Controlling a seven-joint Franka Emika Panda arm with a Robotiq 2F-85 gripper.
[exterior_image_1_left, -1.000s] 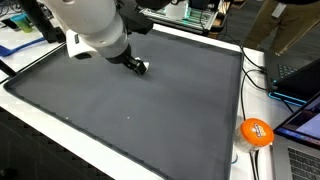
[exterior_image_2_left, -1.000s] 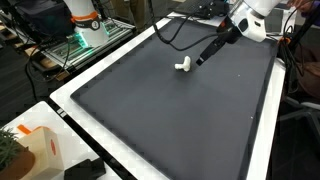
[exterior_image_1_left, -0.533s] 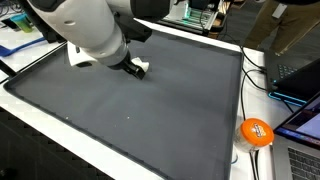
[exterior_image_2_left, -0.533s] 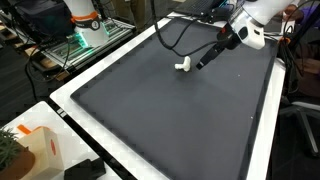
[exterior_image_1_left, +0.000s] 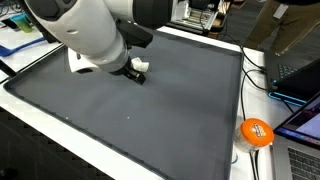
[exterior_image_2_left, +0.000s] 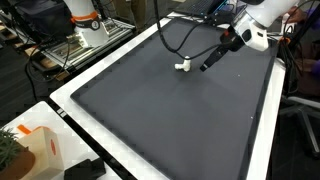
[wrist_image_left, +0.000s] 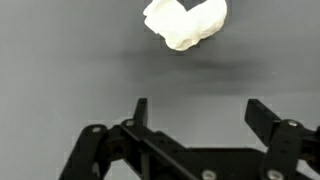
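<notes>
in the wrist view, shows the gripper (wrist_image_left: 197, 108) with jaws spread as wide as they go and nothing between them: open and empty. ahead of the fingers (wrist_image_left: 140, 112), with a strip of bare mat (wrist_image_left: 60, 70) in the gap, finds a white lump (wrist_image_left: 185, 22). crumpled and soft-looking, and about on the line that runs midway between the two fingers. apart from them, not touching. reads as a wide stance that leaves room on either side of the lump, not a grip on anything.

in both exterior views, puts the lump on the dark mat, well in from its pale rim, with the gripper low and just beside it. in an exterior view, shows the arm (exterior_image_2_left: 250, 18) slanting down from above, so that the fingers point mostly down at the mat, tilted only a little. in an exterior view, hides most of the gripper behind the big white arm, with only its dark tip beside the lump.

needs nothing to hold the lump in place: flat mat, loose thing, resting on its own weight, nothing propped against it.

off the mat, shows a black cable (exterior_image_2_left: 172, 38) looping from the arm over the far edge, and an orange thing (exterior_image_1_left: 256, 131) near the table's corner, well apart from the gripper.
</notes>
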